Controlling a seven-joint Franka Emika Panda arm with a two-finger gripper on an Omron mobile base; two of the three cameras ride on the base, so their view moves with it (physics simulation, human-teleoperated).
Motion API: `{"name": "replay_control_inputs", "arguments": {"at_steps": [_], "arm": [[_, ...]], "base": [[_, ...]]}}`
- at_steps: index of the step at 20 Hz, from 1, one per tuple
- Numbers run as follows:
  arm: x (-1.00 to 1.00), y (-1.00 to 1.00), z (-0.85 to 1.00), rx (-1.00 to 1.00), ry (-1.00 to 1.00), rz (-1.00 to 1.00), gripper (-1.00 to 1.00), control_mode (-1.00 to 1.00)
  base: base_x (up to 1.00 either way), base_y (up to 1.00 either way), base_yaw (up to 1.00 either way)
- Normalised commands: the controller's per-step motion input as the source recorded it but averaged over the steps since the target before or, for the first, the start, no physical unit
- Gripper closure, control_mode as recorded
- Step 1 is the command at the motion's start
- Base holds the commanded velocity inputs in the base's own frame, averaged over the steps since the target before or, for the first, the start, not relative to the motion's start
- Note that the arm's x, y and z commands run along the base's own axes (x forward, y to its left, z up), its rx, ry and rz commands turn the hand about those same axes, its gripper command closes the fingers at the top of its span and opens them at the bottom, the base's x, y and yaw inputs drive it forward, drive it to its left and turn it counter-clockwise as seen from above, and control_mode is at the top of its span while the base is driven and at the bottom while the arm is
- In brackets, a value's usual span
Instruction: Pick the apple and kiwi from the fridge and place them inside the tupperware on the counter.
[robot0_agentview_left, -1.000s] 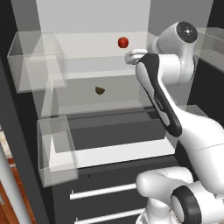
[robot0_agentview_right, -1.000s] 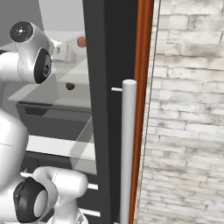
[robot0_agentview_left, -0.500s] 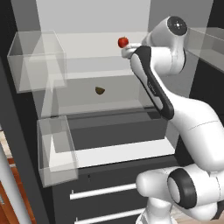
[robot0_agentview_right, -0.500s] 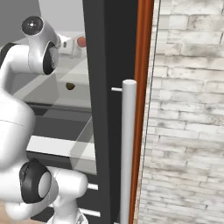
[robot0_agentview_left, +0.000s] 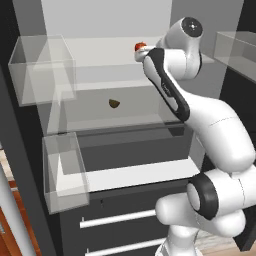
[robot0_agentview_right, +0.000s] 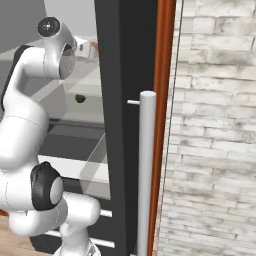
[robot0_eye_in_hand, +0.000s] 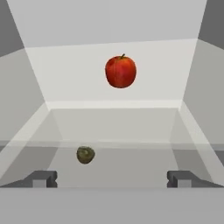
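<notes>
Fridge interior: one small round red apple (robot0_eye_in_hand: 120, 71), one dark olive-brown oval kiwi (robot0_eye_in_hand: 85, 155) on the glass shelf below; fingers (robot0_eye_in_hand: 41, 178) spread wide apart, holding nothing

Pretty clearly a kitchen, rendered not real: an open fridge (robot0_agentview_left: 125, 125) with a pale interior, glass shelves and clear door bins (robot0_agentview_left: 42, 70), an apple (robot0_eye_in_hand: 120, 71) and a kiwi (robot0_eye_in_hand: 85, 155) sitting inside, plus a long white door handle (robot0_agentview_right: 145, 170) and a whitewashed brick wall (robot0_agentview_right: 215, 125) right next to it
</notes>
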Motion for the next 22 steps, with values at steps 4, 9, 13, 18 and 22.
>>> {"name": "replay_control_inputs", "arguments": {"at_steps": [4,9,13,18,22], "arm": [[0.62,0.0,0.0,0.0,0.0,0.0,-1.0,-1.0],[0.61,0.0,0.0,0.0,0.0,0.0,-1.0,-1.0],[0.54,0.0,0.0,0.0,0.0,0.0,-1.0,-1.0],[0.56,0.0,0.0,0.0,0.0,0.0,-1.0,-1.0],[0.56,0.0,0.0,0.0,0.0,0.0,-1.0,-1.0]], "base": [[0.0,0.0,0.0],[0.0,0.0,0.0],[0.0,0.0,0.0],[0.0,0.0,0.0],[0.0,0.0,0.0]]}}
